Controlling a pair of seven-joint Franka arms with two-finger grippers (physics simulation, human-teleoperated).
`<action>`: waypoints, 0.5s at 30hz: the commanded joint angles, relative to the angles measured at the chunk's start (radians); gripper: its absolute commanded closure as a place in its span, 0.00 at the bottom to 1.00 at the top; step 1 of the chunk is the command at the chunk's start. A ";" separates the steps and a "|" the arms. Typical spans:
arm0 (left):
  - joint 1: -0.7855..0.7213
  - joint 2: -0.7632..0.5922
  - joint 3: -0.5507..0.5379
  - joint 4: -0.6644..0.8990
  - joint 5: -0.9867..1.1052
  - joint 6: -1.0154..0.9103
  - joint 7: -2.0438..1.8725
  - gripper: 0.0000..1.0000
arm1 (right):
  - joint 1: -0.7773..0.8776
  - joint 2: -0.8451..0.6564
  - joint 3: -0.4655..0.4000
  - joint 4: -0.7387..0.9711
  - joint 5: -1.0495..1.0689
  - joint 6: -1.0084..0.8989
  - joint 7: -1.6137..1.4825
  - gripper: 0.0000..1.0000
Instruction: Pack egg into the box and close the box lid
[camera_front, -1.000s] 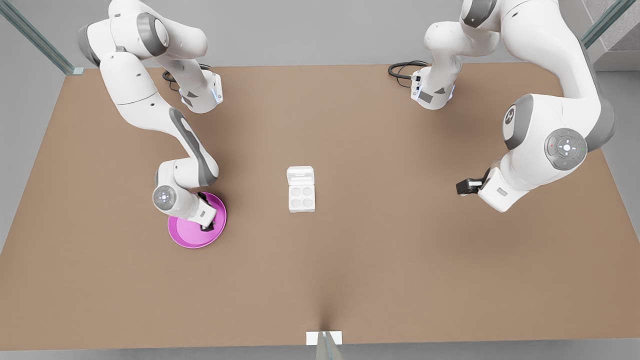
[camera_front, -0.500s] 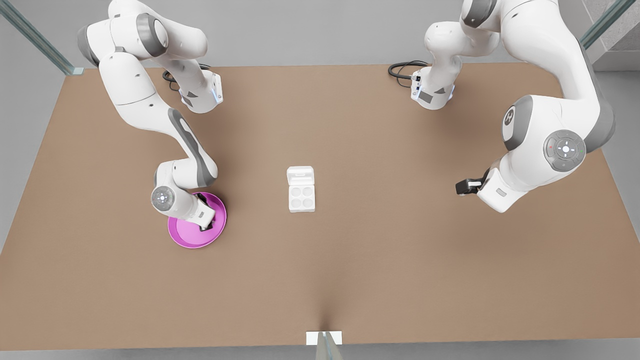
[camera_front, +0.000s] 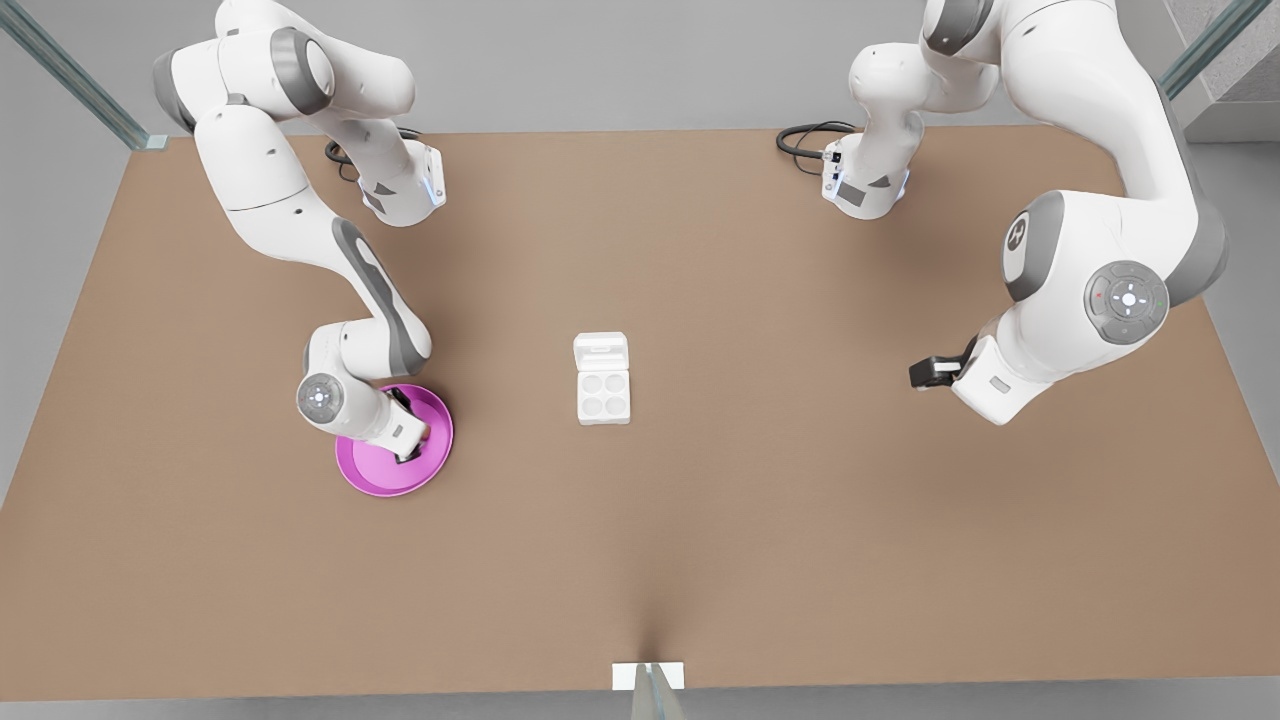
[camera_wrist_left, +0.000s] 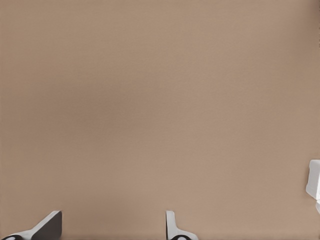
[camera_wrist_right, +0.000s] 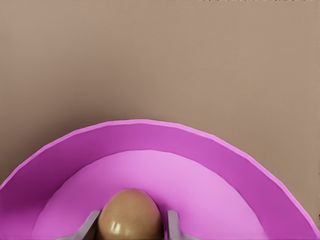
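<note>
Tan-brown and glossy, the egg (camera_wrist_right: 131, 215) was seen lying on the pink plate (camera_wrist_right: 210, 150), set between the two fingers (camera_wrist_right: 171, 224) of the right hand (camera_front: 408, 447). The fingers stood close against its two sides; whether they were already pressing could not be told for certain, so the hand was judged to be pinching the egg or just about to. In the front view this hand was poised over the plate at that view's left, with the egg hidden beneath it.

The egg was judged light, rigid, smooth and brittle. A shiny curved shell of this kind would be expected to slip out of flat fingers if gripped off-centre, and to crack if squeezed hard. The widest part of the oval, taken across its short axis, was considered the best place for a hold, with only gentle force.

The box (camera_front: 604, 395) stood well away from the right hand, toward the middle of the counter (camera_front: 760, 500), its four cups bare and its lid (camera_front: 601, 351) laid open flat behind them. The lid was judged thin and light, easily swung on its hinge by a push at its free edge.

The left hand (camera_wrist_left: 112, 230) was held waiting above bare counter, fingers spread apart, with an edge of the box off to one side.
</note>
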 joint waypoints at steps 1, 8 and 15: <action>-0.001 -0.001 -0.001 0.000 -0.001 0.000 0.000 0.00 | 0.000 0.001 0.000 0.001 -0.001 -0.001 0.000 0.43; -0.001 0.000 -0.001 0.000 -0.001 0.000 0.000 0.00 | 0.002 0.000 0.000 0.000 -0.001 0.000 0.000 0.43; 0.001 0.003 -0.001 0.000 -0.001 0.000 0.000 0.00 | 0.000 0.000 0.000 0.000 0.000 0.000 0.000 0.45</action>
